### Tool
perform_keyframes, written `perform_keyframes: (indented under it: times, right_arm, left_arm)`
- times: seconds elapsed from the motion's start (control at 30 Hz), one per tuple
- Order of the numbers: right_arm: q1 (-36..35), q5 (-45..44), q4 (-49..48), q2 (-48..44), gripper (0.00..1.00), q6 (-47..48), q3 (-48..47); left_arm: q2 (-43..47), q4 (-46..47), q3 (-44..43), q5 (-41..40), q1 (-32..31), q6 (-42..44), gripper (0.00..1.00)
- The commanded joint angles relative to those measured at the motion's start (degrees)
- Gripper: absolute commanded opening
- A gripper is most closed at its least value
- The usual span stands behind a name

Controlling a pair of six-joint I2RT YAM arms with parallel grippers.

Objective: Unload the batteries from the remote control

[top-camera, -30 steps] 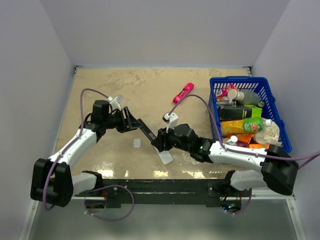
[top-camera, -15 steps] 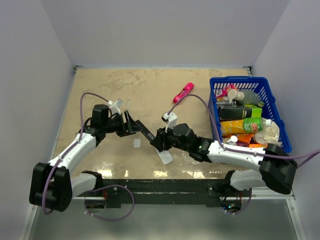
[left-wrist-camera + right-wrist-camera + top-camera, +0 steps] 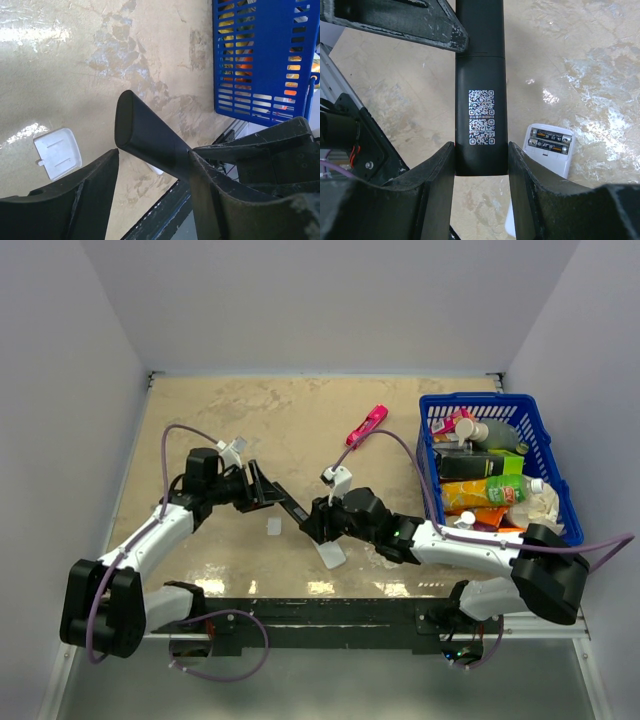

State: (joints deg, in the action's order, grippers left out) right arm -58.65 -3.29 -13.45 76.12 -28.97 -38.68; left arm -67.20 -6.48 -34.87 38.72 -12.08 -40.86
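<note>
A black remote (image 3: 294, 507) with a QR label (image 3: 481, 117) hangs above the table between both grippers. My right gripper (image 3: 481, 165) is shut on its near end, fingers pressing both sides. My left gripper (image 3: 152, 172) stands open around its other end (image 3: 150, 137): the remote rests against the right finger (image 3: 235, 195), with a gap to the left finger (image 3: 75, 200). A white remote (image 3: 547, 152) lies back up on the table, its compartment open with two dark batteries (image 3: 550, 139) inside. It also shows in the top view (image 3: 332, 553). No blue cells show.
A small white battery cover (image 3: 274, 526) lies on the table below the left gripper, also in the left wrist view (image 3: 58, 153). A pink remote (image 3: 366, 425) lies farther back. A blue basket (image 3: 548, 455) full of packages stands at the right.
The left arm has shifted slightly toward the near edge, with its gripper still at the black remote. The right gripper and the black remote have barely moved.
</note>
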Motion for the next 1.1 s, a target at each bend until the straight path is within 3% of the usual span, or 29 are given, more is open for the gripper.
perform_keyframes:
  times: [0.0, 0.2, 0.3, 0.57, 0.67, 0.77, 0.9, 1.0, 1.07]
  right_arm:
    - [0.0, 0.4, -3.9, -1.3, 0.1, -0.5, -2.5]
    - [0.1, 0.5, -3.8, -1.7, 0.09, -0.5, -2.2]
    - [0.0, 0.2, -3.9, -2.1, 0.09, -0.5, -1.4]
    - [0.1, -0.3, -3.3, -3.2, 0.09, -0.1, 0.6]
    - [0.0, -0.3, -3.2, -3.3, 0.09, 0.1, 0.5]
    - [0.1, -0.5, -3.1, -2.9, 0.12, 0.2, -0.3]
    - [0.0, -1.0, -2.5, -1.6, 0.29, 0.5, -1.7]
    - [0.1, -1.2, -2.5, -0.1, 0.49, 0.8, -2.5]
    - [0.0, -1.4, -2.5, 0.9, 0.54, 0.9, -2.8]
  left_arm:
    - [-1.4, 2.0, -0.4, 0.1, -0.1, -0.1, 0.59]
    - [-2.1, 1.0, -1.8, -0.9, -0.1, 0.9, 0.48]
    - [-2.8, 0.2, -2.3, -1.4, -0.1, 1.2, 0.34]
    - [-2.8, 1.5, -2.9, 0.6, -0.1, -0.4, 0.14]
    - [-2.9, 2.9, -2.7, 2.2, -0.1, -2.3, 0.0]
    - [-3.1, 3.5, -2.6, 3.3, -0.1, -3.6, 0.0]
    - [-3.2, 3.5, -2.7, 3.4, -0.1, -4.3, 0.0]
    - [-2.9, 2.8, -2.8, 3.1, -0.1, -3.9, 0.0]
    - [-2.7, 2.5, -2.7, 2.8, -0.1, -3.6, 0.0]
